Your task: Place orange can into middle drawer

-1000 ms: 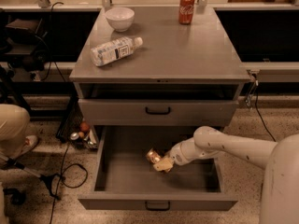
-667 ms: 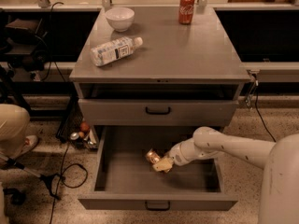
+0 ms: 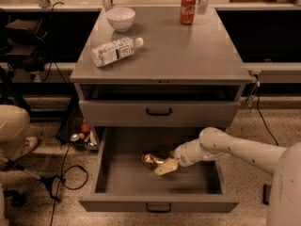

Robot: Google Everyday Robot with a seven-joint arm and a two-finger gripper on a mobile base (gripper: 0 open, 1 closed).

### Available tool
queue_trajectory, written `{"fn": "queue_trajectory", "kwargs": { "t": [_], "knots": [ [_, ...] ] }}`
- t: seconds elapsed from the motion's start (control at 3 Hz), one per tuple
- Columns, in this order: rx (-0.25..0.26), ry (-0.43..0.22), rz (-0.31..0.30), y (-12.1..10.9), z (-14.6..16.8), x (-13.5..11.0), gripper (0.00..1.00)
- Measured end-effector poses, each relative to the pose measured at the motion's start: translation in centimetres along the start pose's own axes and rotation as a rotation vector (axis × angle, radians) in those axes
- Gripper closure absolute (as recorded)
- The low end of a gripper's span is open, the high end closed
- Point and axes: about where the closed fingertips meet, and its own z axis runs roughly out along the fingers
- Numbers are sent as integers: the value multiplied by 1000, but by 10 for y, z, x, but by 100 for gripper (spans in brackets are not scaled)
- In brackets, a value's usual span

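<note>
The orange can (image 3: 151, 160), shiny and golden, lies on its side inside the middle drawer (image 3: 117, 185). The drawer is pulled fully out, and its front panel with the dark bar handle (image 3: 158, 206) is nearest to me. My gripper (image 3: 164, 166) reaches into the drawer from the right on the white arm (image 3: 235, 149). Its tip is right against the can's right end, low over the drawer floor. The part of the gripper behind the can is hidden.
A closed drawer (image 3: 159, 111) sits above the open one. On the cabinet top (image 3: 188, 51) are a white bowl (image 3: 120, 18), a lying water bottle (image 3: 115, 51) and a red cola can (image 3: 187, 8). Cables and small objects (image 3: 80, 133) lie on the floor at left.
</note>
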Motion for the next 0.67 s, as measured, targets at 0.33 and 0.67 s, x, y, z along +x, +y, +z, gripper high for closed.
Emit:
{"fn": "queue_trajectory", "kwargs": {
  "t": [0.33,0.67],
  "knots": [
    [-10,-30,15,2,-16,8,0],
    [39,-75,36,-4,-59,22,0]
  ]
}}
